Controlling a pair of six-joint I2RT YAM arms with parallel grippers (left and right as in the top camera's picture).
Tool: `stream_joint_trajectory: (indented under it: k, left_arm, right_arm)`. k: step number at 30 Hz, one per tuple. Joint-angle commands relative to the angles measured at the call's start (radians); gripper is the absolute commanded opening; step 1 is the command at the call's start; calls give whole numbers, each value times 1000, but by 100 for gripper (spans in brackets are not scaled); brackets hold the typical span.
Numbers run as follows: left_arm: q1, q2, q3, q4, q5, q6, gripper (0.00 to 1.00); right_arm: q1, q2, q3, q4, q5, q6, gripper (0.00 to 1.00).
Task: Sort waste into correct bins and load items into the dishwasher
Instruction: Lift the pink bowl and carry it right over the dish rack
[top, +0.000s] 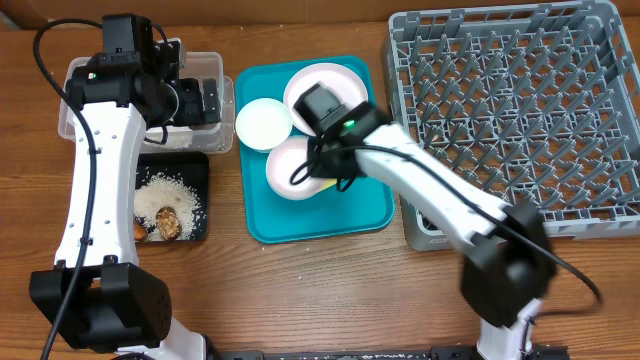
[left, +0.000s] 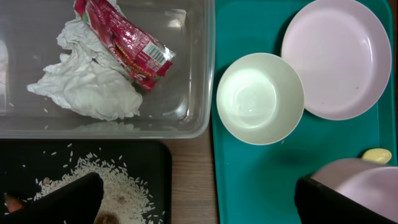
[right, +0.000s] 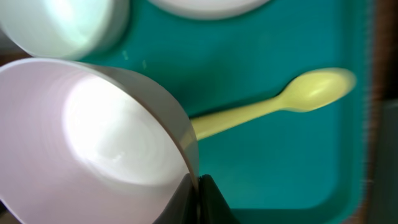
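Worktop (top: 300, 300): brown wood surface, grain running left-right, fills the overhead view edge to edge. Lighting even, shadows soft (same wood shows as a narrow strip in the left wrist view).

Print on the red snack wrapper (left: 127, 42) is too blurred to read; nothing else legible.
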Motion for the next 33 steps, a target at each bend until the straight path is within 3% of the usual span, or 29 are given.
stream_joint_trajectory:
  k: [1,3,4,6,9,12,15,21,24,33]
  left_arm:
    - [-2,-11,25,0,-10,-7,100]
    - [-2,-11,25,0,-10,-7,100]
    - [-2,-11,25,0,-10,-7,100]
    - [-2,-11,25,0,-10,-7,100]
    - [-2,-11,25,0,-10,-7,100]
    - [-2,-11,25,0,-10,-7,100]
    - [-2,-11,25,0,-10,-7,100]
    - [-2,-11,25,0,-10,-7,100]
    - [-2,-11,25,0,-10,-7,100]
    - [-2,-11,25,0,-10,-7,100]
  right_arm:
    - [-72,-184,62,-35,279,6,4]
    - [-115,-220,62,-41,439,5,4]
    - [-152,-235,62,-30,634,5,4]
    - [-185,-233,61,3,840,4,4]
    - [-228,-208,57,108,997,-71,4]
    - [-261,-165,57,272,1041,-217,4]
    - [-306,-89,57,505,1046,-469,4]
    - [-339,47,57,754,1055,-756,4]
    - [-339,95,57,803,1069,-834,4]
    - [-342,196,57,766,1069,-835,4]
